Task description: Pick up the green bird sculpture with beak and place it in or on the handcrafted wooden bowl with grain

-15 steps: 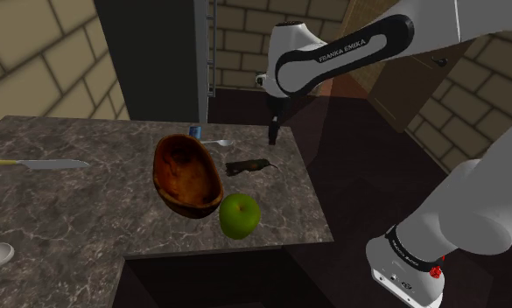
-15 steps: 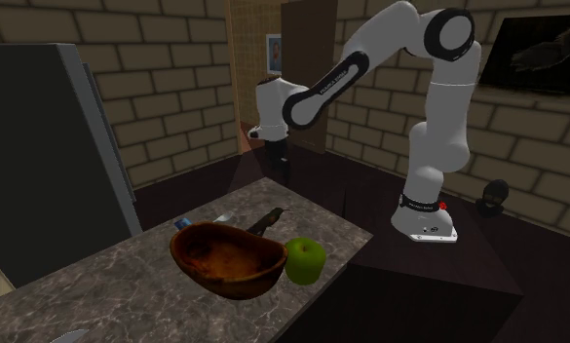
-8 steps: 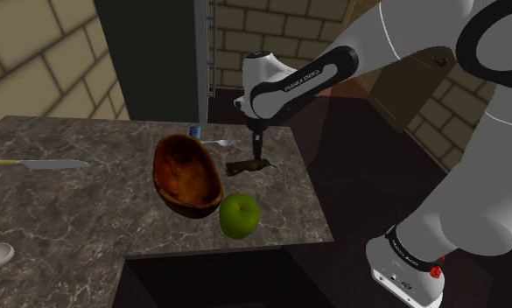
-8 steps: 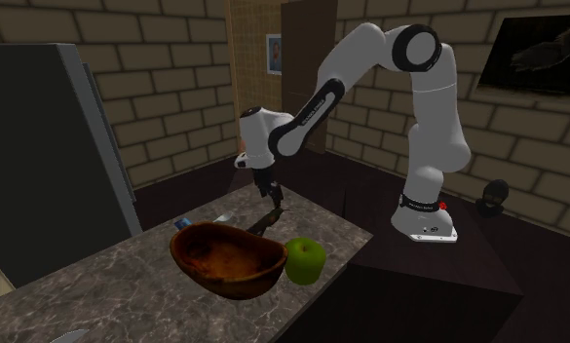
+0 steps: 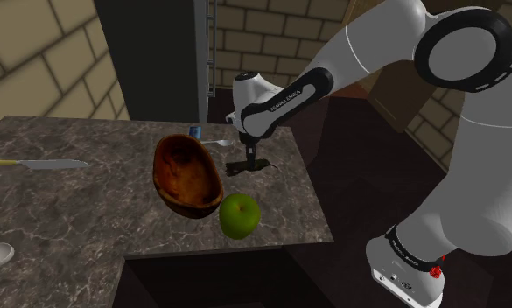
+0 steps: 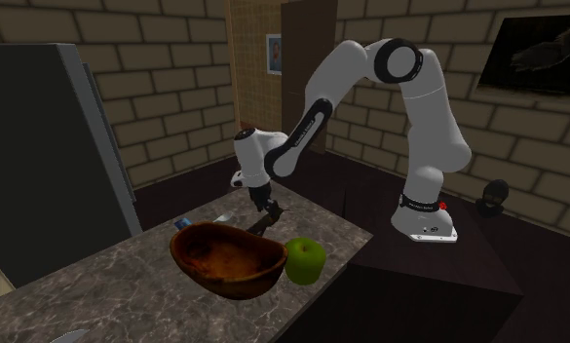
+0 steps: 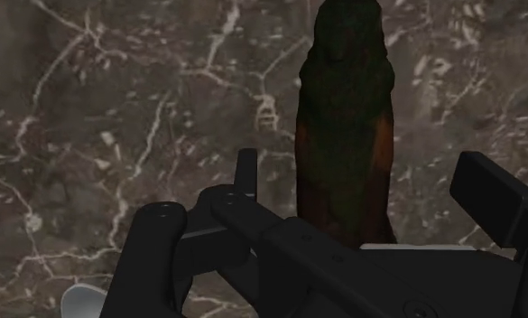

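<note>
Bird sculpture (image 7: 343, 117): 1; dark, with a brown-orange tinge; lies lengthwise on the desk (image 5: 87, 201), just beside the bowl's far rim, near the desk's edge.
Pincer (image 5: 250, 159): 1; open, its 2 fingers apart on either side of the bird, neither seen touching it; it points down at the bird, judged ready to close across its narrow body.
Wooden bowl (image 5: 185, 171): 1; brown, nothing in it; sits tilted beside bird and apple, so the carry looks short.
Apple (image 5: 240, 216): 1; green; touches or nearly touches the bowl's near side, apart from the bird.
Knife (image 5: 44, 164): 1; well apart, at the shoulder view's left.
Step in hand: grasp not yet made.
</note>
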Controlling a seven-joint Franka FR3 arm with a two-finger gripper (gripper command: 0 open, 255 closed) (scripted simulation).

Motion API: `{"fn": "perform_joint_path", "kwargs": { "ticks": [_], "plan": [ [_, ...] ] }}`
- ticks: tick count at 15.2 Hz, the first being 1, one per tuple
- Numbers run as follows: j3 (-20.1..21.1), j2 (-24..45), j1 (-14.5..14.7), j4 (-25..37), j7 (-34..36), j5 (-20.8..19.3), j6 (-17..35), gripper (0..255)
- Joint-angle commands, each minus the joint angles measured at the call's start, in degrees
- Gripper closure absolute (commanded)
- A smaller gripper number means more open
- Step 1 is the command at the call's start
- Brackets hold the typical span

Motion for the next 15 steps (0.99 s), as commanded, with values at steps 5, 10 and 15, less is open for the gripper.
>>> {"fn": "perform_joint_path", "kwargs": {
  "ticks": [5,10,15],
  "plan": [
    [-0.3,1.8,0.0,-0.7,0.2,-0.4,2.4,0],
    [-0.3,1.8,0.0,-0.7,0.2,-0.4,2.4,0],
    [-0.3,1.8,0.0,-0.7,0.2,-0.4,2.4,255]
  ]
}}
